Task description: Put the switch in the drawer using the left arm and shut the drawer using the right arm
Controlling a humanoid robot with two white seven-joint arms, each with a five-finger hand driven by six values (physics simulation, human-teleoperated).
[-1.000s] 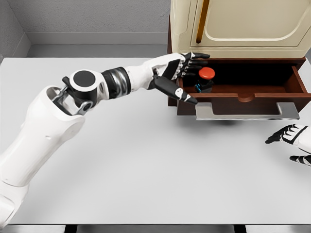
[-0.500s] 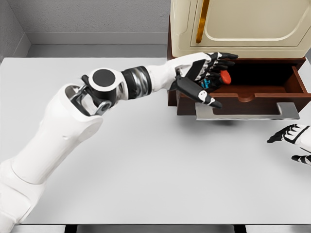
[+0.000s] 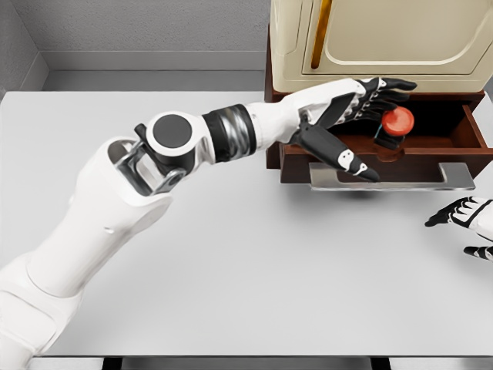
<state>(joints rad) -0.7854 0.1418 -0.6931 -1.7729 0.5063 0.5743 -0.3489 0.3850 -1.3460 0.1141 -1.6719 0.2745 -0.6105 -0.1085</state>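
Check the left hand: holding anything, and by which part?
Nothing held. Left hand is open, fingers spread beside the switch, which sits inside the drawer.

Red-capped switch [image 3: 396,125] on black base, upright inside open brown drawer [image 3: 454,148], silver handle [image 3: 391,180]

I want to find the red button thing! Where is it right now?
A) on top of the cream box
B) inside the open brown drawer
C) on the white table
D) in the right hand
B: the red-topped switch sits inside the open drawer, just past the left hand reaching in.
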